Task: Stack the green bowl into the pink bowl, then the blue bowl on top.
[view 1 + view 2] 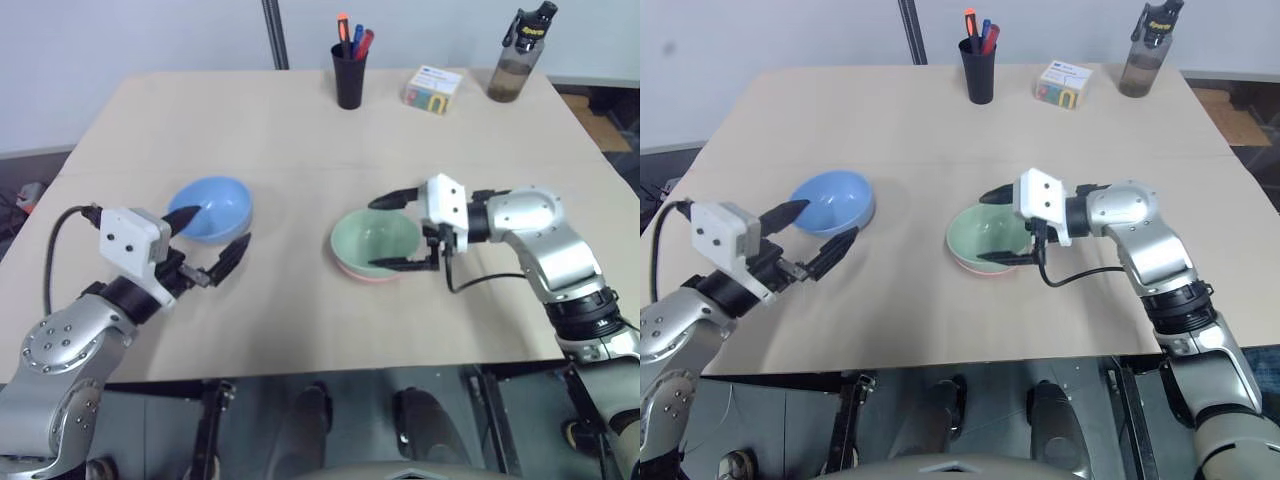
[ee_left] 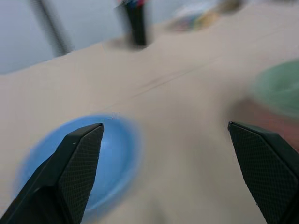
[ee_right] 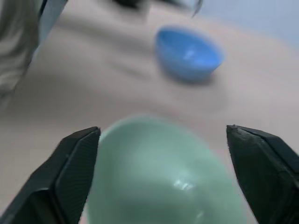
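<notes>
Green bowl (image 1: 375, 240) sat nested in the pink bowl (image 1: 358, 272) mid-table. Right gripper (image 1: 398, 232) hung over its near-right rim, fingers spread wide, holding nothing. Blue bowl (image 1: 211, 208) stood well left on the table (image 1: 300, 130); left gripper (image 1: 208, 238) just beside it, fingers apart, empty.

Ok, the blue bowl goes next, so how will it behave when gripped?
The blue bowl looks like thin, smooth plastic, so probably light and stiff. Its glossy curved wall may slip between the left gripper fingers. Its rounded base could rock or slide on the table if nudged.
</notes>
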Robot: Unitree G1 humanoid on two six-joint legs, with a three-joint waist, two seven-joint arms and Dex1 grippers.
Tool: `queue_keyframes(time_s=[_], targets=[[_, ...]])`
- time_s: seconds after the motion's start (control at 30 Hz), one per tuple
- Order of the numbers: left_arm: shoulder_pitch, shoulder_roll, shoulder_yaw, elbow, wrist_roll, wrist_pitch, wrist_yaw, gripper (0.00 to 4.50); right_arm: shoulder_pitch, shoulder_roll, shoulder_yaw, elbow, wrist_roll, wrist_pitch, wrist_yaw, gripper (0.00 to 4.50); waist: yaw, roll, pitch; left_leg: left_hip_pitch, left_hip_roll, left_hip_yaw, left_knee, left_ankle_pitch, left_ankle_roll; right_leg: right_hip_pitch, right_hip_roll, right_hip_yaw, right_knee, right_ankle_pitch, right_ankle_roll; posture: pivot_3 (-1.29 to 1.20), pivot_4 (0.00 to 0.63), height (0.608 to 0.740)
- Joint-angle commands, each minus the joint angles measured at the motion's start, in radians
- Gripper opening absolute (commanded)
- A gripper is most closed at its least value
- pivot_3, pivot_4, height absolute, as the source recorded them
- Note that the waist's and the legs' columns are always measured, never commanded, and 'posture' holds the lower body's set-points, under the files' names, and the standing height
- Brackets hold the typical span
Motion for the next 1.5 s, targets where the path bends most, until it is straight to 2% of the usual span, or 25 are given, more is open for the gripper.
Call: queue_keyframes(time_s=[0.03,0.13,0.3,0.33,0.4,0.63,0.67,0.87,1.07,1.27,1.43,1.5], targets=[[-0.109,0.154,-0.150,0.008,0.145,0.193,0.052,4.50,0.049,-0.011,-0.075,-0.125,0.078,0.065,-0.060,4.45,0.000,0.000,0.000,0.000,0.000,0.000,0.000,0.000,0.000,0.000,0.000,0.000,0.000,0.000,0.001,0.00,0.150,0.740],[-0.250,0.206,-0.296,0.097,0.213,0.285,0.049,4.50,0.096,-0.020,-0.099,-0.186,0.090,0.086,-0.111,4.45,0.000,0.000,0.000,0.000,0.000,0.001,0.000,0.000,0.000,0.000,0.000,0.000,0.000,-0.003,0.001,0.00,0.150,0.740],[-0.453,0.162,-0.500,0.287,0.311,0.324,0.017,4.50,0.165,-0.043,-0.128,-0.266,0.102,0.112,-0.172,4.45,-0.004,0.000,0.000,0.000,0.002,0.001,-0.001,0.000,0.000,-0.001,0.002,0.000,0.000,-0.002,0.003,0.00,0.150,0.740],[-0.487,0.150,-0.532,0.322,0.328,0.316,0.003,4.01,0.182,-0.050,-0.135,-0.286,0.103,0.118,-0.184,4.50,-0.004,0.000,0.000,0.000,0.002,0.001,-0.001,0.000,0.000,-0.001,0.002,0.000,0.000,-0.001,0.003,0.00,0.150,0.740],[-0.533,0.133,-0.573,0.367,0.350,0.296,-0.028,3.41,0.209,-0.064,-0.148,-0.317,0.109,0.133,-0.207,4.50,-0.007,-0.001,0.001,-0.001,0.003,0.001,-0.001,0.000,0.000,-0.001,0.003,0.000,-0.001,-0.001,0.003,0.00,0.150,0.740],[-0.610,0.092,-0.609,0.457,0.390,0.236,-0.116,0.21,0.282,-0.092,-0.183,-0.397,0.119,0.180,-0.291,4.50,-0.007,-0.003,0.002,-0.001,0.005,0.001,-0.001,0.000,0.000,-0.002,0.005,0.000,0.000,-0.001,0.003,0.00,0.150,0.740],[-0.613,0.090,-0.605,0.460,0.392,0.236,-0.128,0.05,0.292,-0.094,-0.186,-0.404,0.121,0.182,-0.298,4.50,-0.007,-0.003,0.002,-0.001,0.005,0.001,-0.001,0.000,0.000,-0.002,0.005,0.001,0.000,-0.001,0.003,0.00,0.150,0.740],[-0.615,0.106,-0.538,0.400,0.354,0.151,-0.251,0.05,0.357,-0.120,-0.223,-0.433,0.128,0.180,-0.329,4.50,-0.006,-0.003,0.002,-0.001,0.005,0.001,-0.001,0.000,0.000,-0.001,0.005,0.001,0.000,-0.001,0.003,0.00,0.150,0.740],[-0.638,0.036,-0.478,0.316,0.200,-0.200,-0.533,0.05,0.458,-0.154,-0.304,-0.437,0.119,0.140,-0.348,4.50,0.008,-0.004,0.002,-0.002,0.005,0.001,0.000,0.000,0.000,-0.001,0.004,0.001,-0.001,0.000,0.000,0.00,0.150,0.740],[-0.763,-0.053,-0.555,0.430,0.127,-0.284,-0.766,0.05,0.722,-0.147,-0.490,-0.575,0.212,0.153,-0.350,4.50,0.017,-0.003,0.002,-0.001,0.005,0.003,0.001,0.000,0.000,-0.001,0.005,0.002,-0.001,0.000,0.000,0.00,0.150,0.740],[-0.840,-0.129,-0.621,0.567,0.144,-0.396,-0.926,0.05,0.920,-0.121,-0.617,-0.662,0.243,0.121,-0.360,4.50,0.011,-0.004,0.002,-0.001,0.005,0.003,0.003,0.000,0.000,0.000,0.005,0.002,0.000,-0.001,0.003,0.00,0.150,0.740],[-0.878,-0.143,-0.646,0.601,0.099,-0.334,-1.011,0.64,0.977,-0.103,-0.651,-0.689,0.241,0.106,-0.363,4.50,0.007,-0.004,0.002,0.000,0.006,0.004,0.004,0.000,0.000,0.000,0.006,0.002,0.000,-0.002,0.002,0.00,0.150,0.740]])
